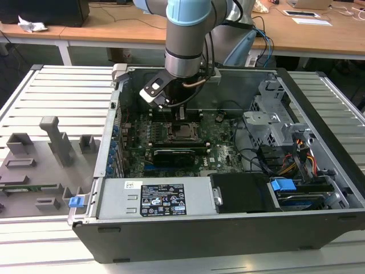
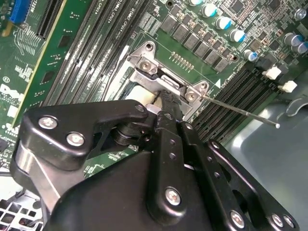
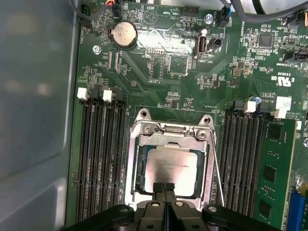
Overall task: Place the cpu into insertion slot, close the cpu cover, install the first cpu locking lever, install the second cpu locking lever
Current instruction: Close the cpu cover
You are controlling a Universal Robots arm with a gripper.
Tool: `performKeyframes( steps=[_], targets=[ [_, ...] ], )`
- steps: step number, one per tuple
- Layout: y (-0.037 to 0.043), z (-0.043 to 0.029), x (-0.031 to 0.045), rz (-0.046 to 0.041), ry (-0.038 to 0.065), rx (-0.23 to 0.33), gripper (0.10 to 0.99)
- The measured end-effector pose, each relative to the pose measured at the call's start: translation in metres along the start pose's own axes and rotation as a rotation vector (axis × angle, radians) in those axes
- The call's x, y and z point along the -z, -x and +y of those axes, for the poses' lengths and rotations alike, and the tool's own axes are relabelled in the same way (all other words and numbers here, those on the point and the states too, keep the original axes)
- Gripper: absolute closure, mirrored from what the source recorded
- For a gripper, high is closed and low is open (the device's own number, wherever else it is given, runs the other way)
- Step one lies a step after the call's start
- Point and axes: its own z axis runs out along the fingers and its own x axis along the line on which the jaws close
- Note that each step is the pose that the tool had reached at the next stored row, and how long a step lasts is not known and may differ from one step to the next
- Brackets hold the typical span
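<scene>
Inside the open case (image 1: 188, 242), the cpu (image 3: 172, 166) lies flat in the insertion slot (image 3: 140, 166), cpu cover (image 3: 171, 130) apparently down around it; jaws pressed together, tips right at the cpu's edge, thin locking lever (image 3: 215, 166) alongside the cover.

Around me a grey slatted metal table (image 1: 63, 91) spreads to both sides under even light. Behind it runs a long wooden desk (image 1: 114, 31) on white legs (image 1: 65, 55); I see a crumpled white wad (image 1: 31, 24) on it at the exterior view's left, flat white papers (image 1: 311, 20) at its right.
</scene>
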Motion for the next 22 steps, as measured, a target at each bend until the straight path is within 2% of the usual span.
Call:
performKeyframes(
  steps=[4,8,13,22],
  targets=[
    [0.0000,-0.0009,-0.0038,-0.0005,0.000,0.000,0.980],
    [0.0001,-0.0002,-0.0045,-0.0002,0.000,0.000,0.980],
    [-0.0001,0.0003,0.0064,0.0000,0.000,0.000,0.980],
    [0.0006,0.0081,0.0066,0.0000,0.000,0.000,0.980]
  ],
)
